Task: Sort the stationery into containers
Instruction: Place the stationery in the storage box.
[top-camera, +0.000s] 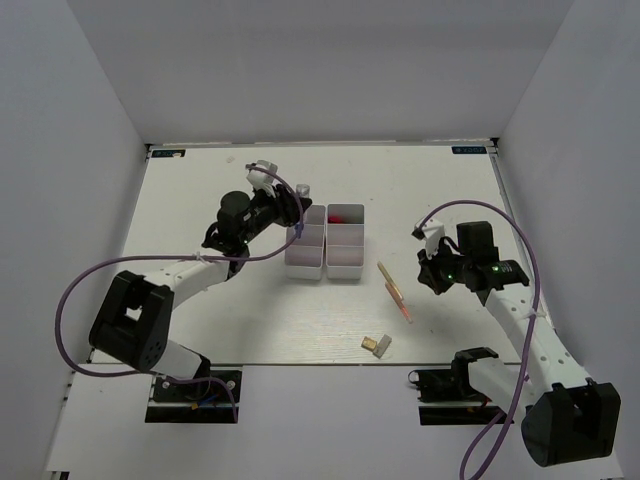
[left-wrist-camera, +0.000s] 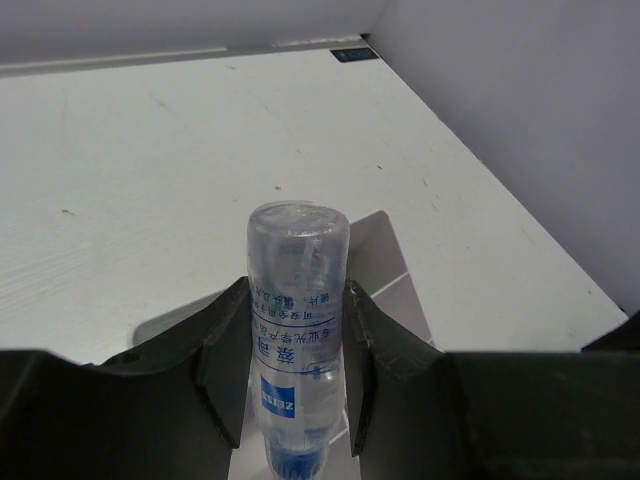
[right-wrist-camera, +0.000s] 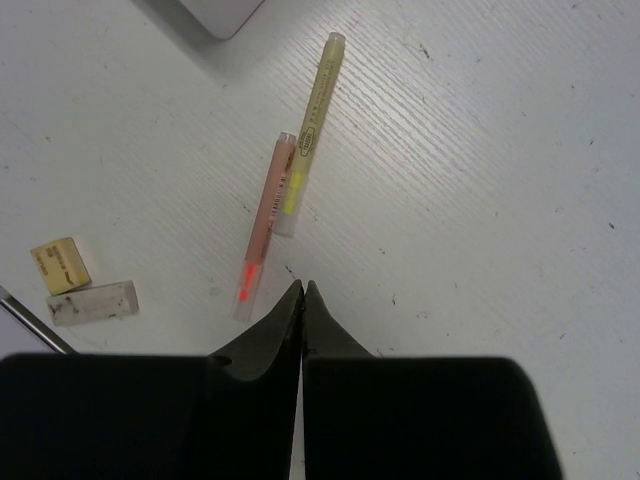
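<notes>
Two trays (top-camera: 303, 269), red piece (top-camera: 337, 217) in one, left claw (left-wrist-camera: 296, 300) gripping tube (left-wrist-camera: 297, 250), right claw (right-wrist-camera: 302, 292) closed

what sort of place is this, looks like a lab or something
Probably a robotics lab test cell: plain white walls box in a white table, two robot arms are bolted at its near edge, and white divided trays and highlighter pens are laid out for sorting.

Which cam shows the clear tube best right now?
Left wrist: the clear tube fills the centre, clamped in the left gripper, label print visible. Top external shows only a tiny pale bit of it by the trays. Right wrist doesn't show it.
</notes>
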